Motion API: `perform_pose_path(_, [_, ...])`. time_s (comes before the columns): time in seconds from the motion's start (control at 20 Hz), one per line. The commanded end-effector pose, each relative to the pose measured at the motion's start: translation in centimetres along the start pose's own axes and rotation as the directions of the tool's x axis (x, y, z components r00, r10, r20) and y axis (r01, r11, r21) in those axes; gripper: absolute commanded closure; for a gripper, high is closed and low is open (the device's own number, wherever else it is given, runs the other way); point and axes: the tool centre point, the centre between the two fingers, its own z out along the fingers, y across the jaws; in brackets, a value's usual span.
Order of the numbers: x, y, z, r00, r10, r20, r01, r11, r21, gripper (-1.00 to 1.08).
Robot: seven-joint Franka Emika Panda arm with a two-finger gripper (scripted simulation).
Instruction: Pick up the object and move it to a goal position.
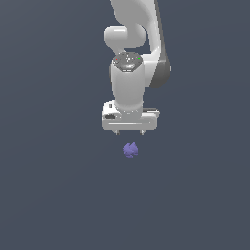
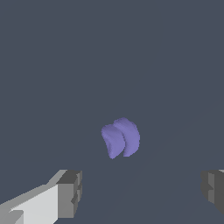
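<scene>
On the exterior view's left, only bare dark floor (image 1: 49, 195) is seen, so there is plenty of room there. In the middle, the white arm (image 1: 129, 88) is pointed straight down. The gripper (image 1: 129, 132) is held wide, and nothing is held in it. Its two short fingertips (image 1: 117, 132) are seen poking out under the white body.

The purple object (image 1: 130, 150) is found just under the gripper and a little toward the exterior view's right of the middle. It is near the fingertips but not touched by them. In the wrist view, the object (image 2: 120, 137) is seen out past the gap between the two grey pads (image 2: 70, 192), not yet between them. It looks taller than it is wide there, with two lumpy halves side by side.

A small shift and a drop are probably needed before it can be squeezed. No goal mark can be seen. On the exterior view's right, the floor is also bare.
</scene>
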Motion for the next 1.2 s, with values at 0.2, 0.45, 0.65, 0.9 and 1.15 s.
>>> perform_pose_path(0.2, [0.1,0.0,1.1,0.999,-0.038,0.003,0.038,0.999,-0.006,-0.92])
perform_pose_path(0.45, [0.2,0.0,3.3,0.993,-0.118,0.008,0.118,0.993,-0.018,-0.92])
perform_pose_path(0.65, [0.3,-0.1,5.8,0.978,-0.208,0.016,0.208,0.978,-0.028,-0.92])
perform_pose_path(0.9, [0.2,-0.3,8.2,0.956,-0.292,0.024,0.292,0.956,-0.034,-0.92])
perform_pose_path(1.15, [0.1,-0.3,9.3,0.943,-0.331,0.028,0.332,0.943,-0.036,-0.92])
